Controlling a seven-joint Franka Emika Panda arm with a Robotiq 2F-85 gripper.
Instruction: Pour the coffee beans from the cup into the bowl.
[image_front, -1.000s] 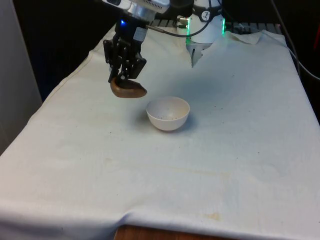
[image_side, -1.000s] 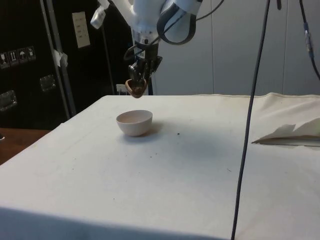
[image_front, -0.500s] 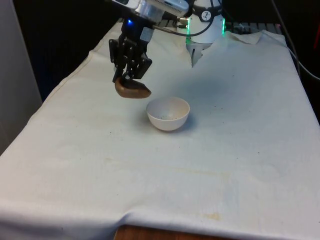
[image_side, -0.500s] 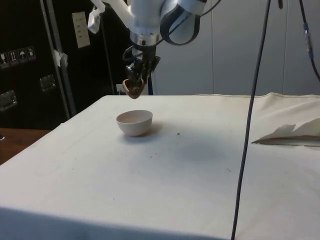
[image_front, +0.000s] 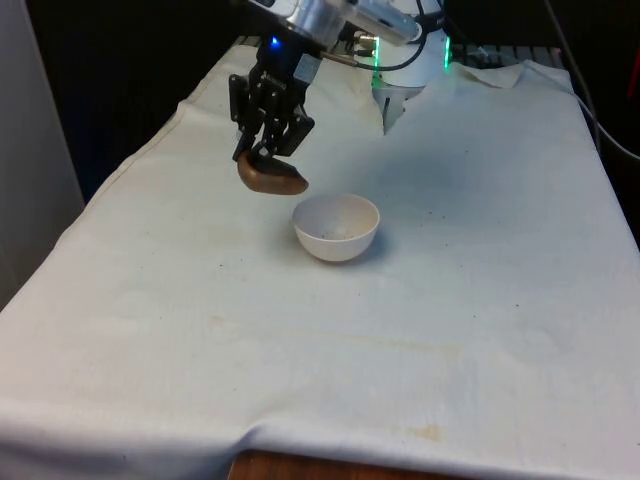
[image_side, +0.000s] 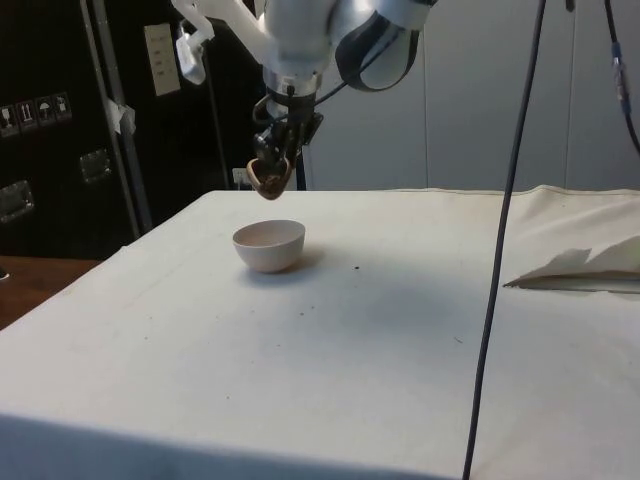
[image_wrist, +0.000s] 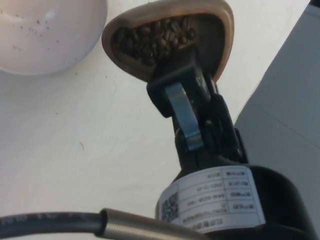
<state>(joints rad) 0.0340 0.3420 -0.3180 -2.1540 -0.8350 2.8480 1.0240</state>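
My end effector (image_front: 266, 150) clamped on brown cup (image_front: 272, 177), held aloft, tilted. Coffee beans (image_wrist: 150, 40) inside, bunched toward lower rim. Since a second ago I've shifted closer to the white bowl (image_front: 336, 227); cup now at bowl's 10 o'clock, above the surface (image_front: 300, 340).

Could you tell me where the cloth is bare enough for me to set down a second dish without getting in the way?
Bare cloth runs from the white bowl to the near edge, and also to the front view's right of the bowl. It is crowded at the bowl's far rim towards the front view's left, where the end effector holds the brown cup of coffee beans.
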